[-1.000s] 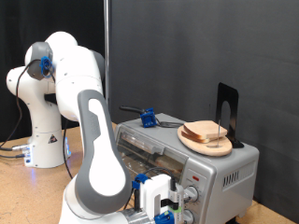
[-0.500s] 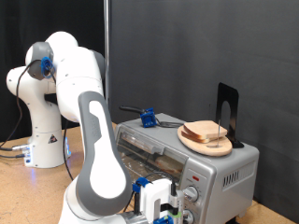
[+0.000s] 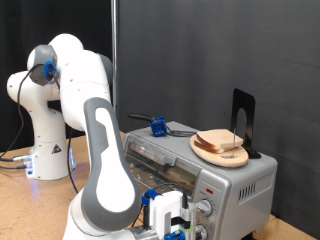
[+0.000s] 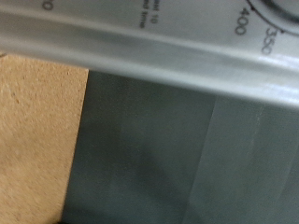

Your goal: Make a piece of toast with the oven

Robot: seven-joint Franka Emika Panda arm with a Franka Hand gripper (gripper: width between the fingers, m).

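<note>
The gripper point(image 3: 178, 222) sits low before the oven point(image 3: 205, 172), at its knob panel; jaw state cannot be determined. Bread slices point(image 3: 222, 143) rest on a wooden plate point(image 3: 205, 154) atop the oven. The wrist view shows dial markings point(image 4: 257, 26).

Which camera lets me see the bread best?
The exterior view: the bread lies stacked on a round plate on top of the oven. The wrist view shows no bread, but the oven's front up close with dial numbers.
</note>
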